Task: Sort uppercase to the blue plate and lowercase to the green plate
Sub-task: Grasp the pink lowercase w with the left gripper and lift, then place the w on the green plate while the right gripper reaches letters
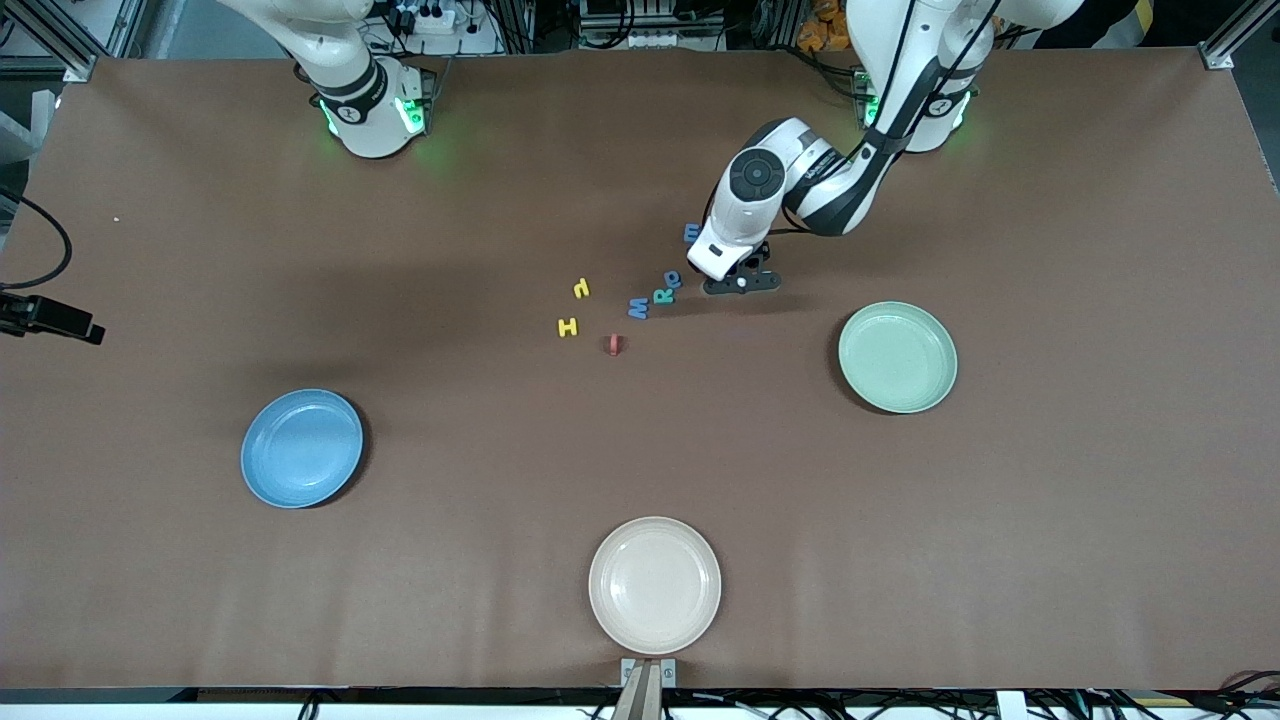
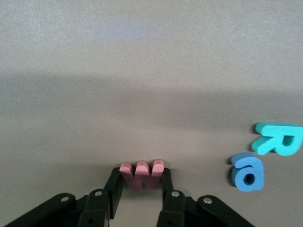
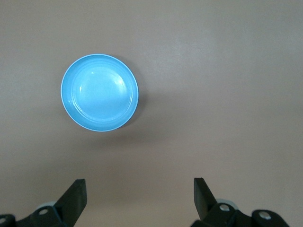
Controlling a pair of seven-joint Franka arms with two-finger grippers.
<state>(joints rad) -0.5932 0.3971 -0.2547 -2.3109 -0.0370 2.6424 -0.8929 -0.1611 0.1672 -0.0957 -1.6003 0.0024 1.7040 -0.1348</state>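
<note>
My left gripper (image 1: 740, 283) is down at the table beside the cluster of letters, shut on a small red w (image 2: 142, 174) that its fingers press from both sides. In the left wrist view a blue a (image 2: 247, 172) and a teal R (image 2: 279, 139) lie close by. The front view shows the blue a (image 1: 673, 280), teal R (image 1: 662, 295), blue M (image 1: 637, 307), blue m (image 1: 692, 233), a small red bar-like piece, yellow H (image 1: 567, 326) and a small yellow letter (image 1: 581, 289). My right gripper (image 3: 139, 182) hangs open high over the table, with the blue plate (image 3: 99, 92) below it. The green plate (image 1: 897, 357) is empty.
The blue plate (image 1: 302, 448) lies toward the right arm's end of the table, nearer the front camera than the letters. A cream plate (image 1: 655, 585) sits at the table's front edge. The right arm waits raised near its base.
</note>
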